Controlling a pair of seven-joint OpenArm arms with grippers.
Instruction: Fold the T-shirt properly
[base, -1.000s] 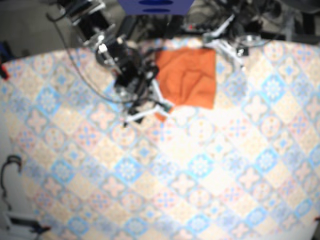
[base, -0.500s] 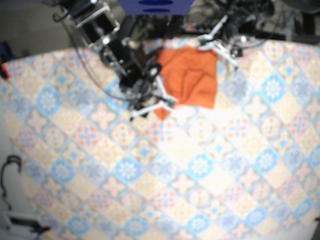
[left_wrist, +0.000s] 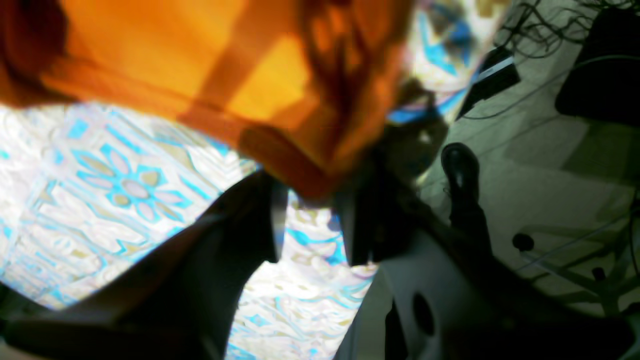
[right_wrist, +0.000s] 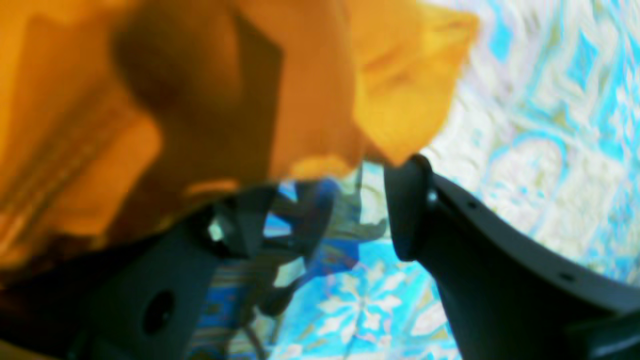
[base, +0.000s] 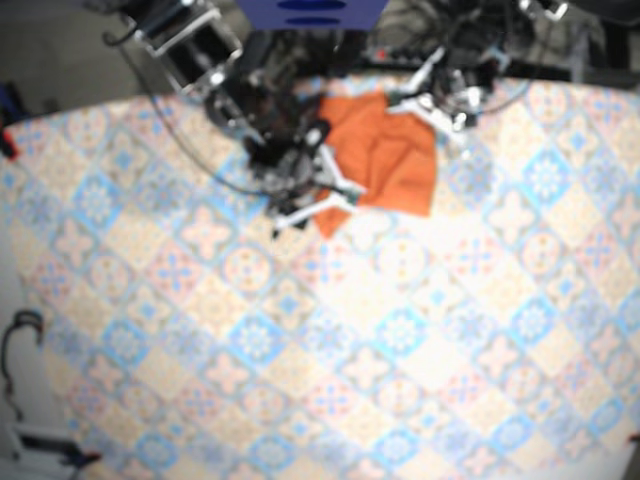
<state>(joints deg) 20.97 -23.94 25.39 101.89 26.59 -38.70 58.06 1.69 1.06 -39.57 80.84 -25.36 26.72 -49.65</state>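
Observation:
The orange T-shirt (base: 392, 160) lies folded small at the far middle of the patterned table (base: 300, 330), its outline skewed. In the base view my right gripper (base: 325, 195) sits at the shirt's lower-left corner with its white fingers spread. My left gripper (base: 430, 100) is over the shirt's top-right corner. The left wrist view shows orange cloth (left_wrist: 200, 60) bunched just above the left gripper (left_wrist: 315, 220), jaws apart, tablecloth showing between them. In the right wrist view the shirt (right_wrist: 150, 100) hangs over the wide-open right gripper (right_wrist: 325, 210).
Cables, dark equipment and a blue box (base: 310, 12) crowd the far edge behind the shirt. A black chair base and floor (left_wrist: 550, 175) show past the table edge in the left wrist view. A cable loop (base: 20, 335) lies at the left.
The shirt kept nearly the same shape. My left gripper moved leftward onto the top-right corner. My right gripper shifted right and slightly up along the lower-left corner.

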